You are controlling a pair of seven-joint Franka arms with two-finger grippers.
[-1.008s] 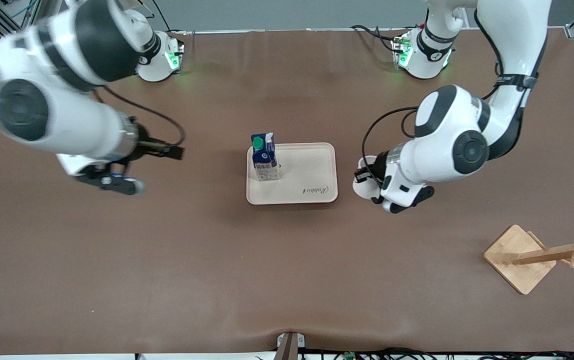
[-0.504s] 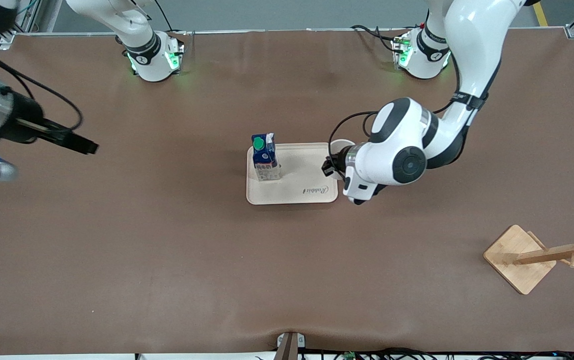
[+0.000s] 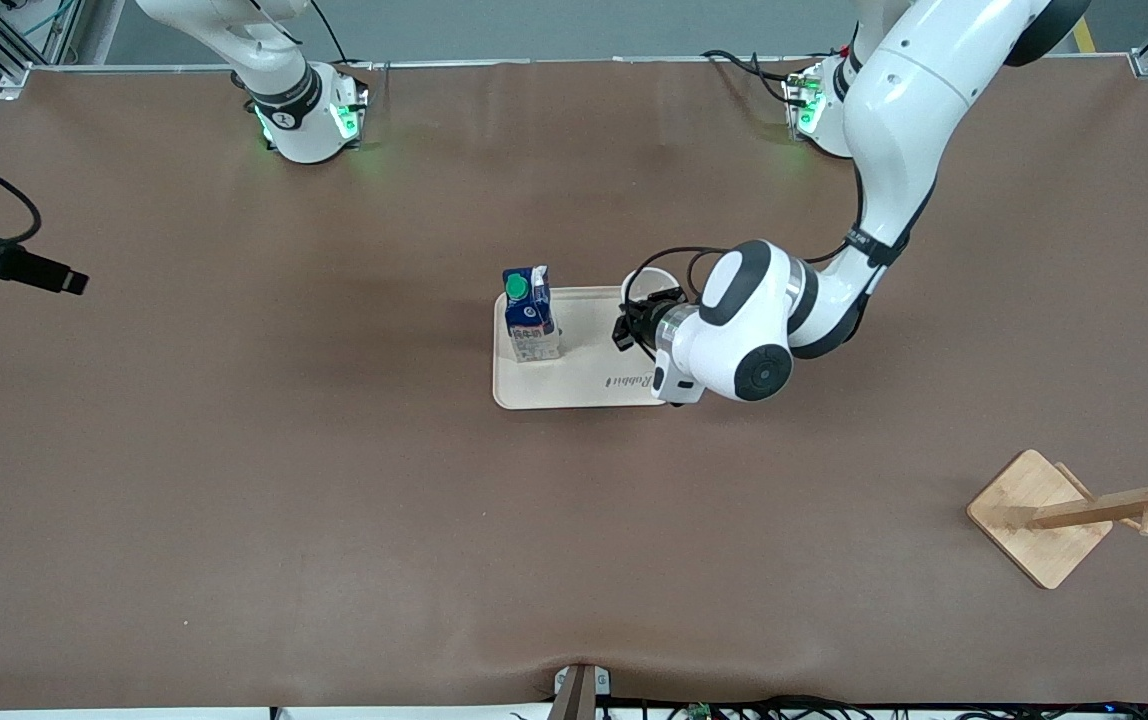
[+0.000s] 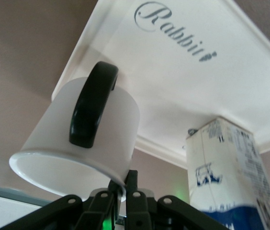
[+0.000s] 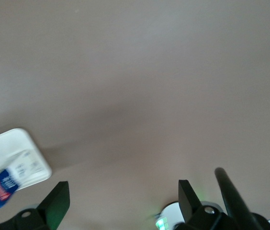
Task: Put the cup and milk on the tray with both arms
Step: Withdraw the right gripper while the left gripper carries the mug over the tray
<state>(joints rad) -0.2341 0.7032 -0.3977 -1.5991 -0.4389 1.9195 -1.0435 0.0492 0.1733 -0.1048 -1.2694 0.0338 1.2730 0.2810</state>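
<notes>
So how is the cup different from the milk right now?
The milk stands upright on the tray by itself; the cup hangs tilted over the tray's edge, pinched at its rim by the left gripper. The milk is a tall blue box with a green cap; the cup is round, white, black-handled.

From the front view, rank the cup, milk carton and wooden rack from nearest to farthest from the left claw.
1. Cup: gripped by the left claw, over the tray's edge.
2. Milk carton: upright on the tray.
3. Wooden rack: toward the left arm's end, nearer the camera.
</notes>
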